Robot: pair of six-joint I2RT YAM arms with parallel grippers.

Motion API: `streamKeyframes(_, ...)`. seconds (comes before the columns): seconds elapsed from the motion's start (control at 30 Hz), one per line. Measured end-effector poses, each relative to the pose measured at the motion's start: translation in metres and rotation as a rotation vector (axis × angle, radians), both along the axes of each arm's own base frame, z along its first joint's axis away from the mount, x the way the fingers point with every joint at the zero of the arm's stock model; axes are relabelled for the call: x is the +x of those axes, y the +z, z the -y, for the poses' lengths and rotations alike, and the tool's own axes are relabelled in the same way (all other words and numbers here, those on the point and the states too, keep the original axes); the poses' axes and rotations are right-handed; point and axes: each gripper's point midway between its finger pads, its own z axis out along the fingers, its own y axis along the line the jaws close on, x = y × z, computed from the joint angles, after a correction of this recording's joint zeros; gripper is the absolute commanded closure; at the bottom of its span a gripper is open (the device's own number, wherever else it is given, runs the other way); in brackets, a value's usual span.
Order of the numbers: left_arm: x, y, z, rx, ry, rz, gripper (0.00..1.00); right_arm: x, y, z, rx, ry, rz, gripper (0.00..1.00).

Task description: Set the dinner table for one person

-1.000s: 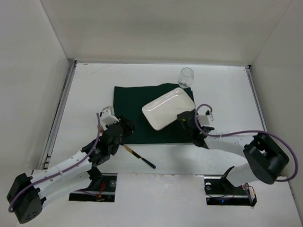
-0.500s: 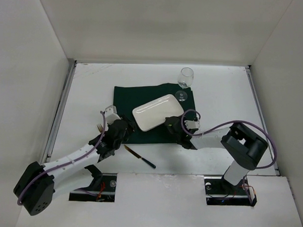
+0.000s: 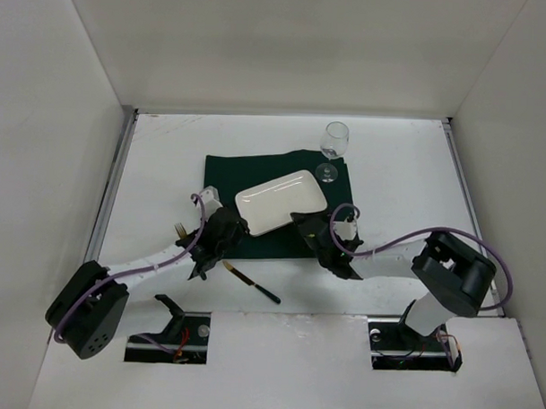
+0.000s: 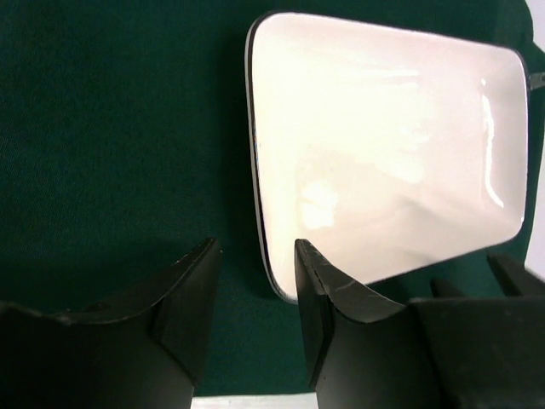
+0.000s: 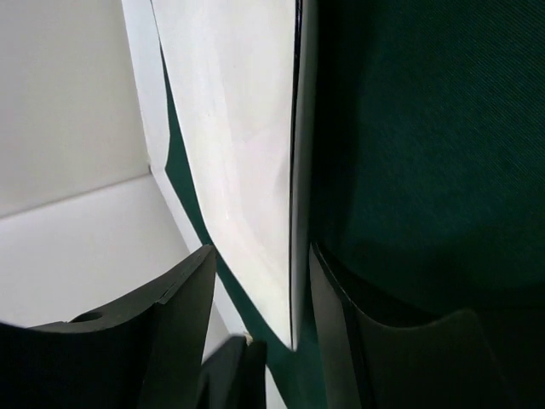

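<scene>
A white rectangular plate [image 3: 280, 201] lies on the dark green cloth [image 3: 225, 171] in the middle of the dinner table [image 3: 409, 173]. My right gripper [image 3: 303, 227] is at the plate's near right corner. In the right wrist view its jaws [image 5: 260, 290] are open, with the plate's rim [image 5: 294, 213] between them. My left gripper [image 3: 238, 228] is at the plate's near left corner, open and empty. In the left wrist view the plate's corner [image 4: 281, 285] sits just beyond its fingertips [image 4: 255, 281].
A wine glass [image 3: 335, 144] stands at the cloth's far right corner. A knife [image 3: 252, 283] with a black handle lies on the table near the front edge. A gold fork [image 3: 179, 229] lies left of the left arm. White walls surround the table.
The plate has slid left across the cloth with my right gripper, which has since opened. My left gripper has come in to the plate's near left corner.
</scene>
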Motion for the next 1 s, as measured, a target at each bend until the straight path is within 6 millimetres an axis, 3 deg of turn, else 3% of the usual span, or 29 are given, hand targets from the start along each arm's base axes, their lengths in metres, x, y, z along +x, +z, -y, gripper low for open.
streamKeyframes(0.27, 0.018, -0.011, 0.001, 0.015, 0.018, -0.027, 0.68, -0.033, -0.003, 0.005, -0.084, 0.144, 0.009, 0.48)
streamKeyframes(0.4, 0.023, -0.018, 0.004, 0.033, 0.008, -0.041, 0.73, -0.043, 0.005, 0.011, -0.166, 0.234, 0.055, 0.48)
streamKeyframes(0.53, 0.031, -0.021, 0.011, 0.034, -0.002, -0.044, 0.75, -0.037, 0.022, 0.025, -0.267, 0.295, 0.128, 0.48)
streamKeyframes(0.67, 0.034, -0.026, 0.013, 0.039, -0.004, -0.047, 0.81, -0.015, 0.03, 0.054, -0.367, 0.281, 0.163, 0.48)
streamKeyframes(0.77, 0.038, -0.028, 0.012, 0.035, 0.003, -0.05, 0.9, -0.005, 0.023, 0.073, -0.425, 0.266, 0.15, 0.47)
streamKeyframes(1.0, 0.051, -0.019, 0.005, 0.021, 0.026, -0.033, 0.94, -0.012, -0.015, 0.084, -0.478, 0.303, 0.064, 0.47)
